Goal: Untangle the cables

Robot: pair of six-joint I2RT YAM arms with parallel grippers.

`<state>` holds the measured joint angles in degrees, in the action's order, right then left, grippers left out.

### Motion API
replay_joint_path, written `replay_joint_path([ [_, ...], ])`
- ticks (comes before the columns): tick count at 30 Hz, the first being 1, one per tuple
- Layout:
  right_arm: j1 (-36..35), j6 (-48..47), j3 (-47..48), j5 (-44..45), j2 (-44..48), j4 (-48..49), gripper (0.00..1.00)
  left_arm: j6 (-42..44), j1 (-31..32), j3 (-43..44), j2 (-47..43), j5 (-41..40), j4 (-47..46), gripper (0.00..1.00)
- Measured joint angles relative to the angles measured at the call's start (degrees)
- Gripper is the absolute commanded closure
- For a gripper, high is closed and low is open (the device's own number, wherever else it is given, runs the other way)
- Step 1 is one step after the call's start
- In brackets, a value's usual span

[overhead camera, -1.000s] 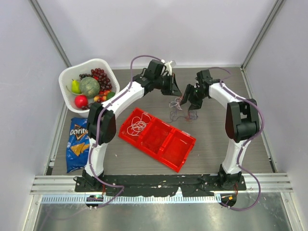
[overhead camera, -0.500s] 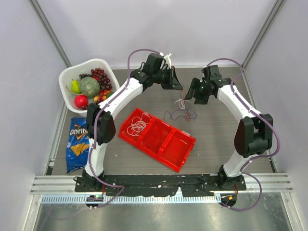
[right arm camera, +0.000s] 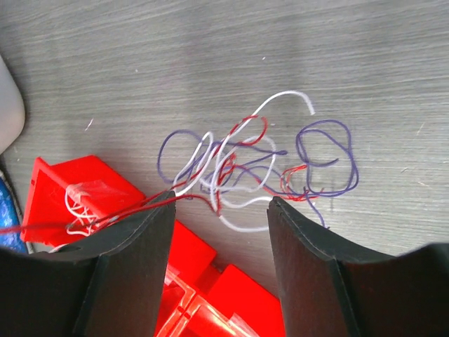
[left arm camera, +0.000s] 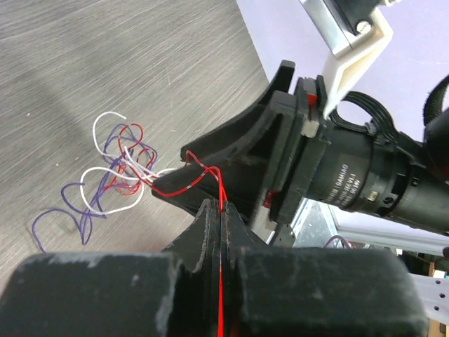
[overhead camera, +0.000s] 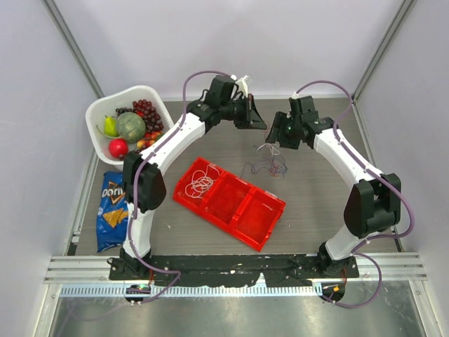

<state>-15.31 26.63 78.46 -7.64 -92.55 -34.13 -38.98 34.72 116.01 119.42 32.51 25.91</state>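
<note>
The tangle of thin white, red and purple cables (overhead camera: 271, 166) lies on the table beyond the red tray (overhead camera: 265, 213). My left gripper (overhead camera: 259, 123) hovers above it at the back. In the left wrist view the gripper (left arm camera: 220, 210) is shut on a red wire (left arm camera: 210, 177) that runs down to the tangle (left arm camera: 116, 168). My right gripper (overhead camera: 275, 137) is close beside it, open. In the right wrist view the gripper (right arm camera: 221, 210) stands wide above the tangle (right arm camera: 256, 165), and the red wire crosses its left fingertip (right arm camera: 151, 214). A separate white cable (overhead camera: 202, 181) sits in the tray's left compartment.
A white basket (overhead camera: 96, 112) of fruit stands at the back left. A blue chips bag (overhead camera: 114, 208) lies at the left edge. The tray's corner (right arm camera: 52, 184) shows below my right gripper.
Both grippers have risen. The red wire still runs into the tangle, which has shifted slightly back and spread out.
</note>
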Motion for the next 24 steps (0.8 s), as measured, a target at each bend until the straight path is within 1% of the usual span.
replay_joint_path([
  [7,-0.24,0.02,1.60,7.30,-1.25,0.87,0.43,-0.15,0.00,-1.46,-3.08,1.29,-0.66,1.00],
  [10,-0.24,0.04,1.79,9.03,-2.03,1.22,0.43,-0.98,0.02,-1.53,-3.96,1.66,-0.92,1.00],
  [17,-0.39,0.74,1.92,9.11,-4.57,3.06,0.42,-3.10,0.57,-2.91,-5.38,2.78,-3.19,1.00],
  [22,-0.39,1.18,1.77,6.69,-4.35,3.61,0.39,-4.39,1.33,-2.80,-5.40,2.86,-3.30,1.00],
  [24,-0.39,1.75,0.33,5.55,-2.82,4.20,0.39,-4.61,1.46,-2.80,-5.40,2.64,-3.19,1.00],
])
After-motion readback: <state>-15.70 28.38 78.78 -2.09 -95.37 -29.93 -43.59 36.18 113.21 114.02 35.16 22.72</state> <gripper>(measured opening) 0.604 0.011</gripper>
